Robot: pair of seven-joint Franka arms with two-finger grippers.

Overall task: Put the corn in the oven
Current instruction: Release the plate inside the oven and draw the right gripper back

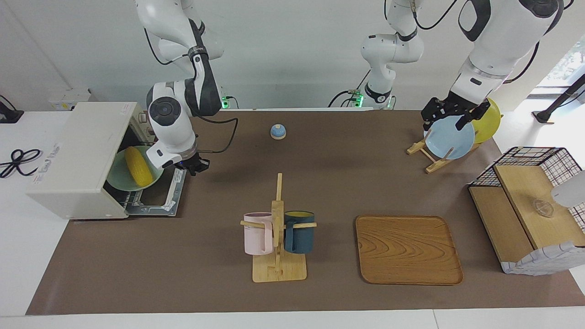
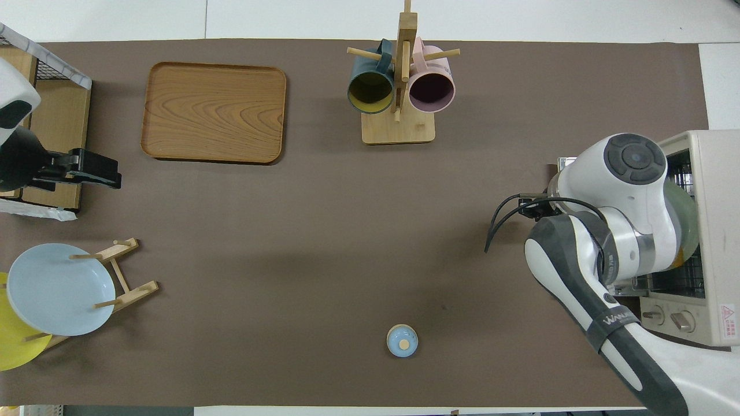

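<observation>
White lettering "WANUES" — last letters unclear — on the dark grey forearm sleeve of the white right arm (image 2: pixel 615 319), red triangular warning label, words too small to read, on the boxy cream-white toaster oven (image 2: pixel 726 315)

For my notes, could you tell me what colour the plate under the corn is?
Pale green plate, clearest in the facing view.
</observation>
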